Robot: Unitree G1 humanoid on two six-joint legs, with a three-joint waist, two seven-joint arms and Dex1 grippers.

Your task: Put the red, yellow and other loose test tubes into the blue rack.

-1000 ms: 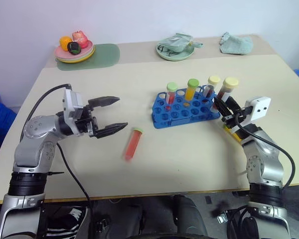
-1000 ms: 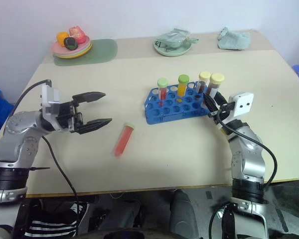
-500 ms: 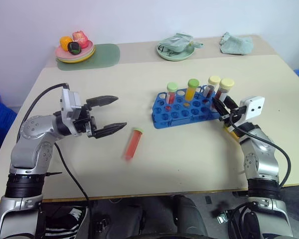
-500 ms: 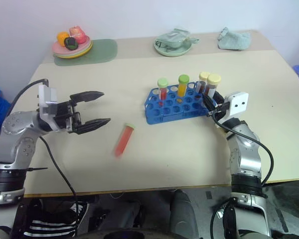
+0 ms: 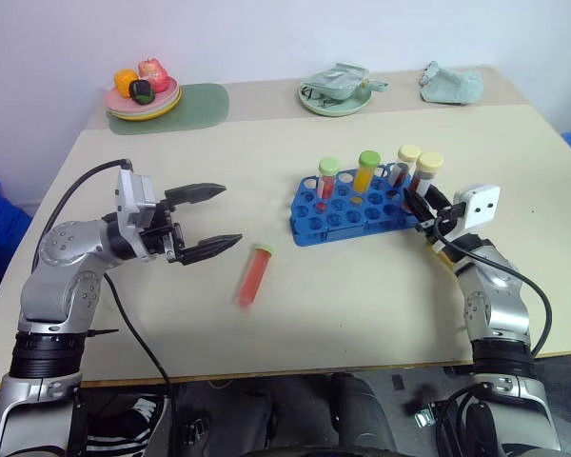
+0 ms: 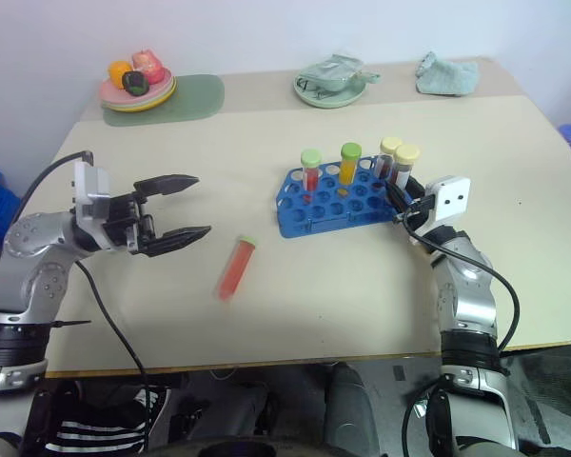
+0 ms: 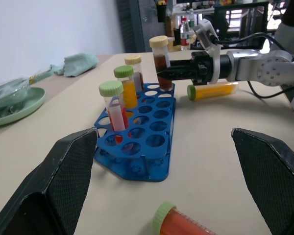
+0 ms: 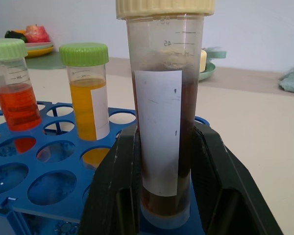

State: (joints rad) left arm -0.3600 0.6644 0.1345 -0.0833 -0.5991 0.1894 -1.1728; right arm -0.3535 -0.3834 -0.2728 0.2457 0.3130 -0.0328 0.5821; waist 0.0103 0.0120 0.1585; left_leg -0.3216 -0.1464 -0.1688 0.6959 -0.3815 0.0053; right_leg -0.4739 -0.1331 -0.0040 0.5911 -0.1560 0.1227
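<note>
While its base shows above the blue rack (image 8: 49,176), the right tool (image 8: 161,196) flanks the dark-red tube (image 8: 161,122).

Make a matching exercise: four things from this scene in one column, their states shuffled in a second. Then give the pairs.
Things:
1. loose red tube
2. racked yellow tube
3. end dark tube
4. left tool

States:
A. held upright over the rack, between the fingers of the right tool
B. open and empty
C. lying on the table
D. upright in the rack, nothing gripping it

Pairs: 1-C, 2-D, 3-A, 4-B
</note>
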